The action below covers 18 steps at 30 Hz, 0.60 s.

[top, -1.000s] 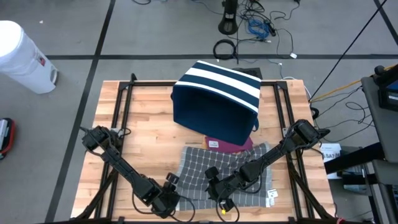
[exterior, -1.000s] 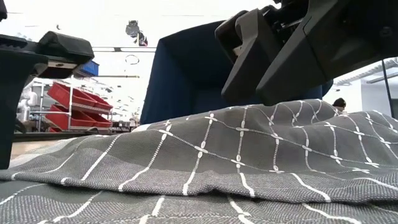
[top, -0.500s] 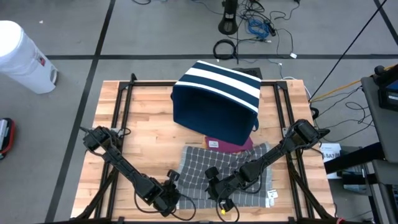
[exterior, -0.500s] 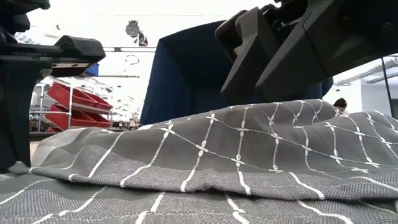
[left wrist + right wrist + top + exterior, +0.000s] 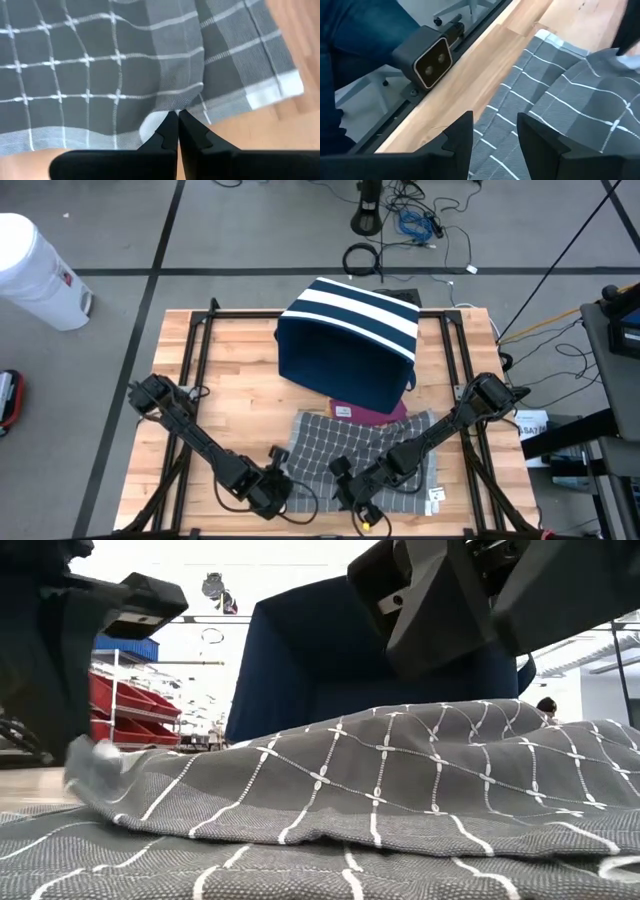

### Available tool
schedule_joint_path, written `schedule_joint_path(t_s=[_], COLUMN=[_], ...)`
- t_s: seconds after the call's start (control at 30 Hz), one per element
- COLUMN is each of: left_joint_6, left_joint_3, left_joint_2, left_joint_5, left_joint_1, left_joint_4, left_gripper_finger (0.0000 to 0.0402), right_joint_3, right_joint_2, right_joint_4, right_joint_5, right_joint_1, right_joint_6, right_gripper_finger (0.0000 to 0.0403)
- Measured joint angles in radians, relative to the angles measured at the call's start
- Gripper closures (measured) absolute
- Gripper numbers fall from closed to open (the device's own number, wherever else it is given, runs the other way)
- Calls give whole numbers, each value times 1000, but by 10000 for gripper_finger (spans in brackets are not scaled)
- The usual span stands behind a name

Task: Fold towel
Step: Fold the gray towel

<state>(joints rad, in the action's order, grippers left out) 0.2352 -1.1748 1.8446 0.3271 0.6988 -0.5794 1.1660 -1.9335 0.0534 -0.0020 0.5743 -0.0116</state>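
Note:
The grey towel [image 5: 372, 442] with a white grid lies rumpled on the near half of the wooden table, and it fills the low view [image 5: 400, 780]. My left gripper [image 5: 272, 488] is at the towel's near left corner, shut on it [image 5: 177, 114]. My right gripper [image 5: 352, 492] is open near the middle of the towel's near edge. In its wrist view [image 5: 495, 127] the right finger stands over the towel [image 5: 580, 105], the left over bare wood at its edge. In the low view it hangs above the cloth [image 5: 450, 610], and I see no touch. My left gripper pinches the towel's edge [image 5: 172, 102] at the near left corner between its two fingertips, coming slanting down from the table's left. That corner [image 5: 92, 755] is raised a little off the table and the remaining cloth lies slack. One layer or several, I cannot tell.
A navy basket with white stripes [image 5: 350, 335] stands past the towel's far edge. A maroon cloth [image 5: 372, 412] peeks out between them. A white tag [image 5: 437, 496] lies at the towel's near right corner. Black frame rails run along both sides. The low camera [image 5: 430, 60] sits on the near edge.
My left gripper has moved toward the table's right and slightly farther, in over the towel's near left corner. That corner now stands lifted off the table while the rest of the towel stays put. My right gripper has risen a little and shifted toward the near edge.

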Motion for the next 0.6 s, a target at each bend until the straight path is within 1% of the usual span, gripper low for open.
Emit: schedule_joint_path(t_s=[0.3, 0.4, 0.5, 0.6], left_joint_6=[6, 23, 27, 26], left_joint_3=[-1, -1, -18, -51], left_joint_2=[-11, -11, -11, -11], left_joint_5=[-105, -137, -148, -136], left_joint_1=[-7, -7, -6, -6], left_joint_4=[81, 97, 88, 86], left_gripper_finger=[400, 401, 401, 401], right_joint_3=[0, 0, 0, 0], right_joint_2=[-37, -43, -44, -44], right_joint_4=[-2, -1, 0, -1], right_joint_5=[-5, -30, -29, -30], right_joint_1=[-1, -1, -1, -1], right_joint_6=[-5, -1, -1, 0], right_gripper_finger=[261, 261, 261, 261])
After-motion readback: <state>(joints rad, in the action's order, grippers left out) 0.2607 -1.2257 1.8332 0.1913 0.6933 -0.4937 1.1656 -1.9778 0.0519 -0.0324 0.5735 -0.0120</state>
